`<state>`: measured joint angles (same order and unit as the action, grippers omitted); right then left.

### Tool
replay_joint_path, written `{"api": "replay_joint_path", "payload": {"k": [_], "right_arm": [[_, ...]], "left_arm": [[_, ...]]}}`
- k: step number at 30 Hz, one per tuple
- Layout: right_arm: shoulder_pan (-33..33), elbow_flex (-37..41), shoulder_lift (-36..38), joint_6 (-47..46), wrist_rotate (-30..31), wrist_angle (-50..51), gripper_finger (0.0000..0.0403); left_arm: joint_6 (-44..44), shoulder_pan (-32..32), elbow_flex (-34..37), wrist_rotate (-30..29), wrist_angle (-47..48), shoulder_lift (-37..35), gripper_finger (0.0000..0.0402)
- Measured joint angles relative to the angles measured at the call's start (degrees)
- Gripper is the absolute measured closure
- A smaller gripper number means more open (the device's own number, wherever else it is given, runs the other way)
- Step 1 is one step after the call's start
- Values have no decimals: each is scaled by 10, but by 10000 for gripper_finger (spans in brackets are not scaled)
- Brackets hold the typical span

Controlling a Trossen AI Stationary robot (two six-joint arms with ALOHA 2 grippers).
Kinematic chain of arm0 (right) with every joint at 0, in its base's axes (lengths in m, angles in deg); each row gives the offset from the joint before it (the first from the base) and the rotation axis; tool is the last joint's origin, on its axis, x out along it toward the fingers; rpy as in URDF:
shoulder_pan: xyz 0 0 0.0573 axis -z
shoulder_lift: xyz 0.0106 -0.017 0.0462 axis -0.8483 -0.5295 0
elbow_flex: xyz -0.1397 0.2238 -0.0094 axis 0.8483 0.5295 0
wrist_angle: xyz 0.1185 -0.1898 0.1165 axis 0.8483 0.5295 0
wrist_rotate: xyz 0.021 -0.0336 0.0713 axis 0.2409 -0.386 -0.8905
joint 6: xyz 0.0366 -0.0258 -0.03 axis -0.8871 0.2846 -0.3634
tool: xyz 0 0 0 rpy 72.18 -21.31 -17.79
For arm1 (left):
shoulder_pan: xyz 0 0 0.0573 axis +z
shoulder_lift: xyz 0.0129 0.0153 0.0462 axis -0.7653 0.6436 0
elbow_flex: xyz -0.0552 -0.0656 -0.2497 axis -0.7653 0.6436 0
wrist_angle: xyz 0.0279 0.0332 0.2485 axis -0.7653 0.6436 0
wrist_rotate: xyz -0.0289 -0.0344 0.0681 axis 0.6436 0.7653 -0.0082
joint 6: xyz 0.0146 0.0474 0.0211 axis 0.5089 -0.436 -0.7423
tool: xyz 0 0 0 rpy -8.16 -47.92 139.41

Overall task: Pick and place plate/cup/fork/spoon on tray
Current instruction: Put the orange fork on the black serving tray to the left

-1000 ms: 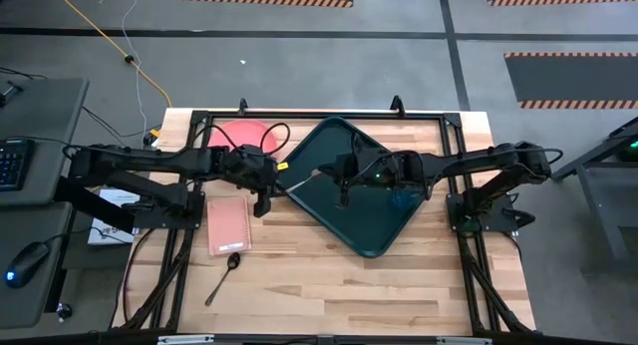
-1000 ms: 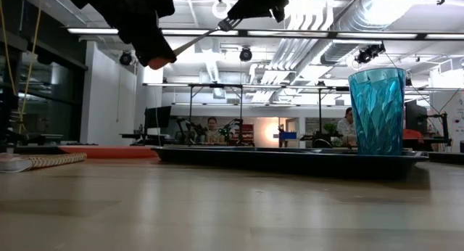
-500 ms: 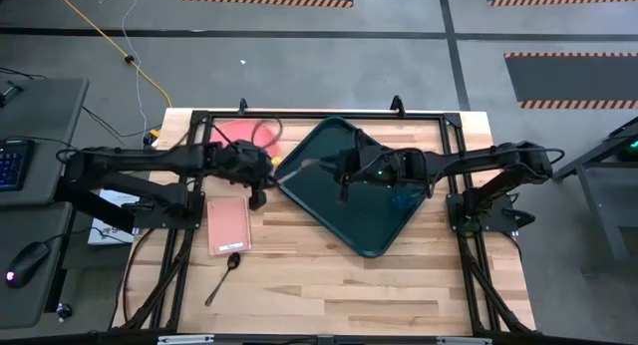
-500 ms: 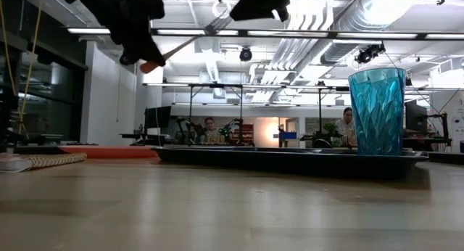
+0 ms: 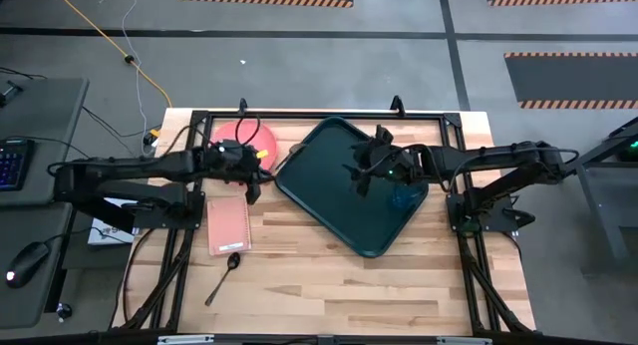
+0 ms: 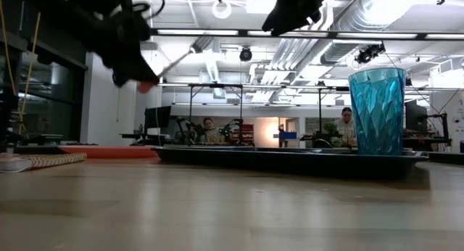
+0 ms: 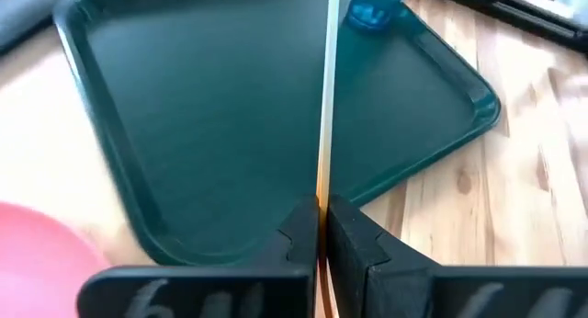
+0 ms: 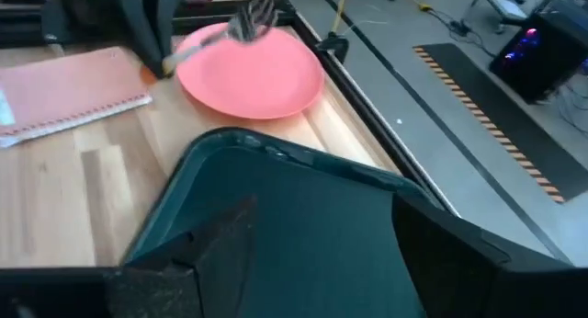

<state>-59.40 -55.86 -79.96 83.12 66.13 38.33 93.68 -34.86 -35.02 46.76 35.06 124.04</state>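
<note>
My left gripper is shut on the orange-handled fork and holds it in the air near the tray's left corner, by the pink plate. My right gripper is open above the dark green tray, with nothing between its fingers. The teal cup stands upright on the tray's right part. The dark spoon lies on the table near the front left. My left gripper pinches the fork's orange handle between its two fingers, close to where the metal shaft begins. The fingers lie along the fork. The fork is lifted clear and tilted, its tines higher and pointing toward the tray, its handle end behind the fingers.
A pink spiral notebook lies left of the tray, between the plate and the spoon. Black frame rails run along the table's far edge and sides. People sit in the room far behind the table.
My right gripper has opened, let go of the fork's tine end and drawn back toward the table's right, above the tray. My left gripper has carried the fork toward the table's left and far edge; the fork now hangs from it alone, tines raised.
</note>
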Motion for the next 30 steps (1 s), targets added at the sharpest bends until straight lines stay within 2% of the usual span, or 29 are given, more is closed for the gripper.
{"api": "replay_joint_path", "payload": {"k": [4,7,10,14,18,24,30], "right_arm": [[0,0,0,1,6,-12,155],[0,0,-1,18,2,-26,155],[0,0,-2,24,-7,-43,155],[0,0,-2,26,-21,-43,155],[0,8,-2,21,-32,-45,155],[0,36,-2,21,-31,-55,155],[0,68,-2,16,-30,-94,155]], "left_arm": [[68,35,66,61,-162,49,400],[94,65,51,115,-233,102,401],[89,86,-11,145,-214,175,401],[59,101,-123,148,-147,288,401],[61,106,-195,160,-104,392,401],[102,109,-210,175,-158,487,401],[154,135,-211,176,-195,537,402]]}}
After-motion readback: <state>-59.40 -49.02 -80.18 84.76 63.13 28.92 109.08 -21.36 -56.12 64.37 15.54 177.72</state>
